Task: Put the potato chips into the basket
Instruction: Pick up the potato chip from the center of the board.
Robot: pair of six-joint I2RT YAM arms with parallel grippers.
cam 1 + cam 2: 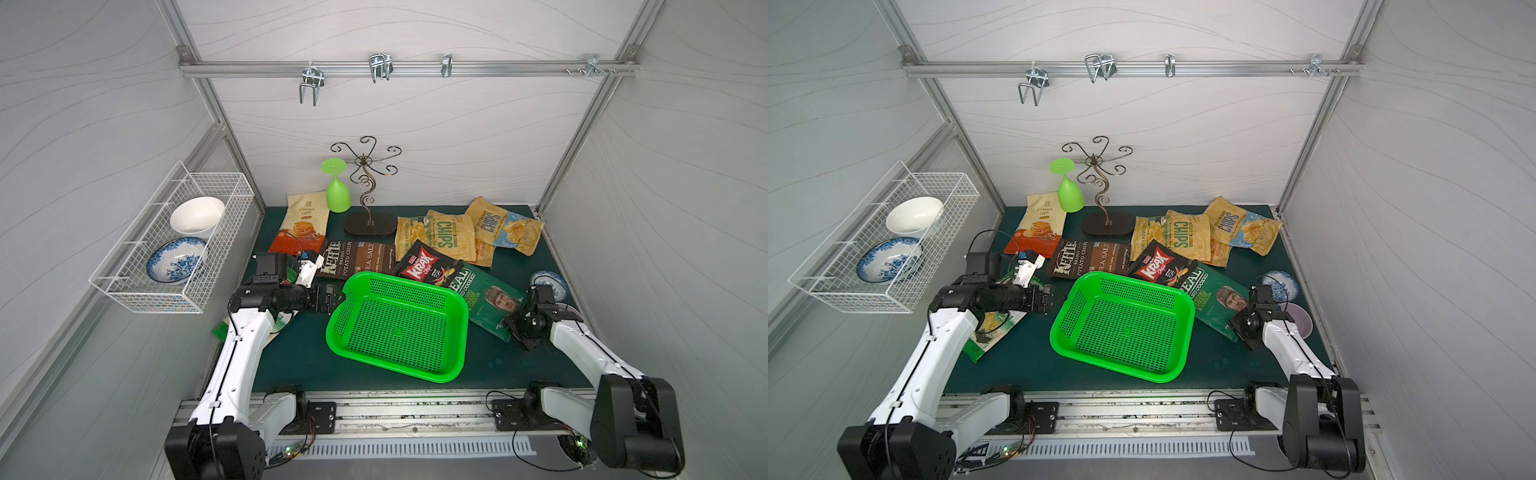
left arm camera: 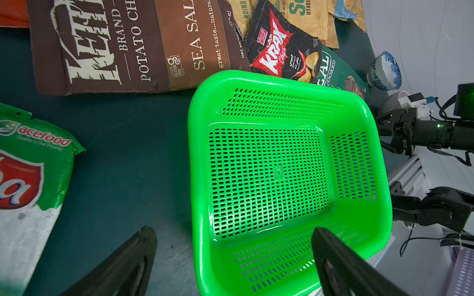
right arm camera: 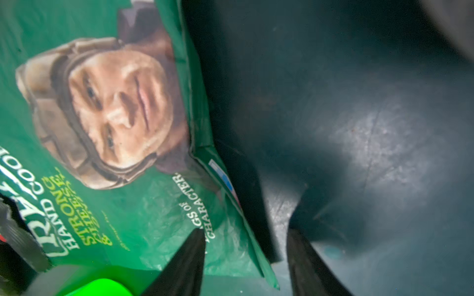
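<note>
My left gripper [image 1: 332,296] hangs wide open at the left rim of the green basket [image 1: 399,332], one finger over the basket and the other over the counter [image 1: 291,361]. My right gripper [image 3: 245,233] is low at the dark green bag [image 1: 490,299], jaws apart on either side of its edge, not closed on it. Every bag lies outside the basket. The brown bag [image 1: 357,259], black-red bag [image 1: 424,266] and tan bags [image 1: 440,237] are behind it. The cream-orange bag [image 1: 303,220] is back left, and the white-green bag [image 1: 992,328] is under my left arm.
</note>
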